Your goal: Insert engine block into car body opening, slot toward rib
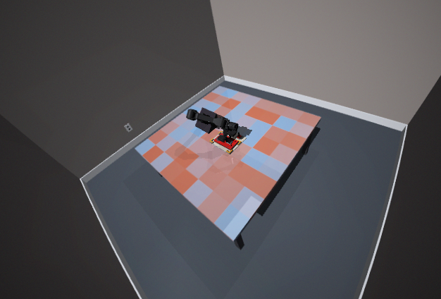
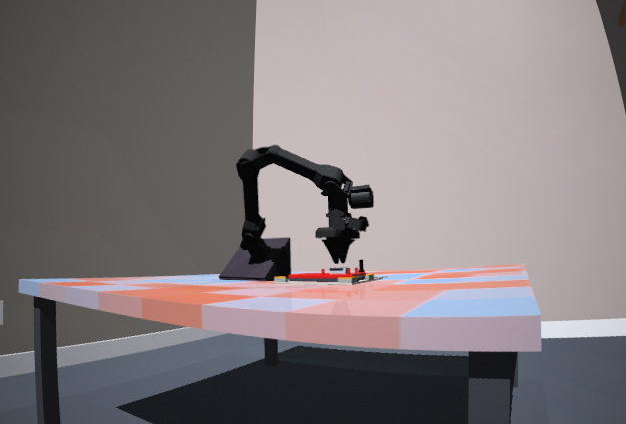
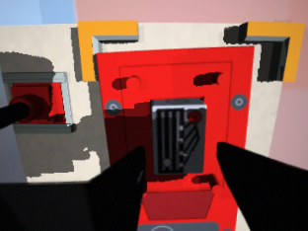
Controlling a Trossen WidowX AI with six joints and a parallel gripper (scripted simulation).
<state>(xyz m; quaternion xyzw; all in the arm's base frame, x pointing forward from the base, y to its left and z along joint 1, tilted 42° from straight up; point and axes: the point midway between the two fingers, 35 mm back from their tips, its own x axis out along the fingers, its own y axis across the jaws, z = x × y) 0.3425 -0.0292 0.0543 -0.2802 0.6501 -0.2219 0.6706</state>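
The grey engine block (image 3: 178, 135) (image 2: 336, 269) (image 1: 227, 142) sits in the opening of the red car body (image 3: 173, 59) (image 2: 308, 275), with its ribbed face up and a red dot at its upper right. My gripper (image 3: 181, 151) (image 2: 337, 259) (image 1: 230, 135) hangs a little above the block, pointing straight down. Its two black fingers stand apart on either side of the block in the wrist view, touch nothing and hold nothing.
The car body lies on a white base plate (image 3: 44, 44) with orange corner brackets (image 3: 106, 30) (image 3: 281, 30). On the left, a grey-framed red socket (image 3: 66, 99) holds a black peg (image 3: 20, 109) (image 2: 361, 265). The arm's base (image 2: 260, 260) stands behind on the chequered table (image 2: 353, 318).
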